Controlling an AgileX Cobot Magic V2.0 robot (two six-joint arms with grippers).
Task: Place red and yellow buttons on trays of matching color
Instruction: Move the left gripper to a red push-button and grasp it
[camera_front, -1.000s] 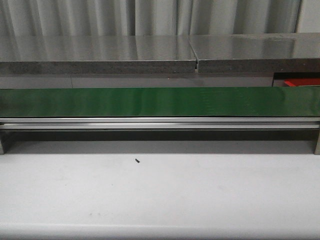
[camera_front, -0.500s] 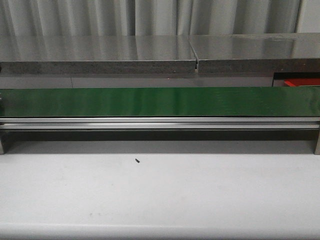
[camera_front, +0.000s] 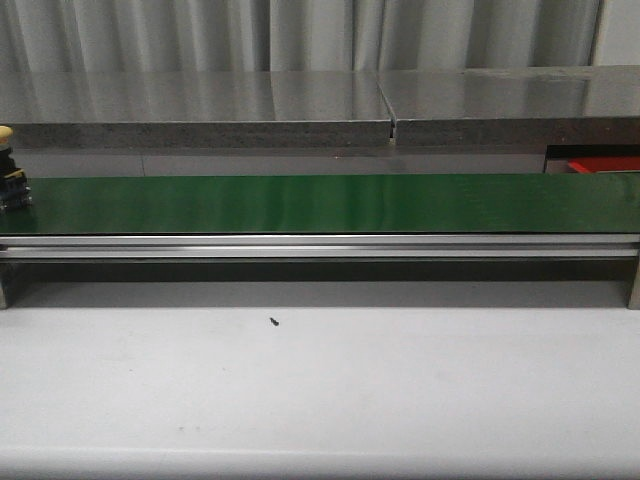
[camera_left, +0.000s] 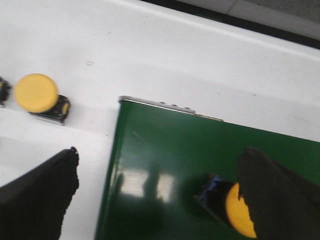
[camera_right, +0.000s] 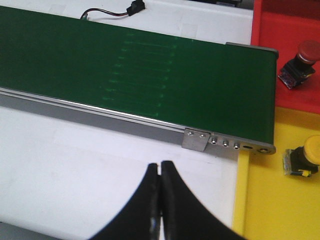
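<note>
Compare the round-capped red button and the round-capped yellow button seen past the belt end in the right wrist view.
The red button has a red domed cap and lies on the glossy red tray; the yellow button has a yellow cap and lies on the flat yellow tray. The red one rests nearer the dark green belt's far edge, the yellow one nearer its front rail. Both lie tipped, with dark bases.

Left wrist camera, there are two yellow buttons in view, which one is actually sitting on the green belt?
The yellow button partly hidden behind the left gripper's finger sits on the green belt. The other yellow button rests off the belt's end on the white surface.
</note>
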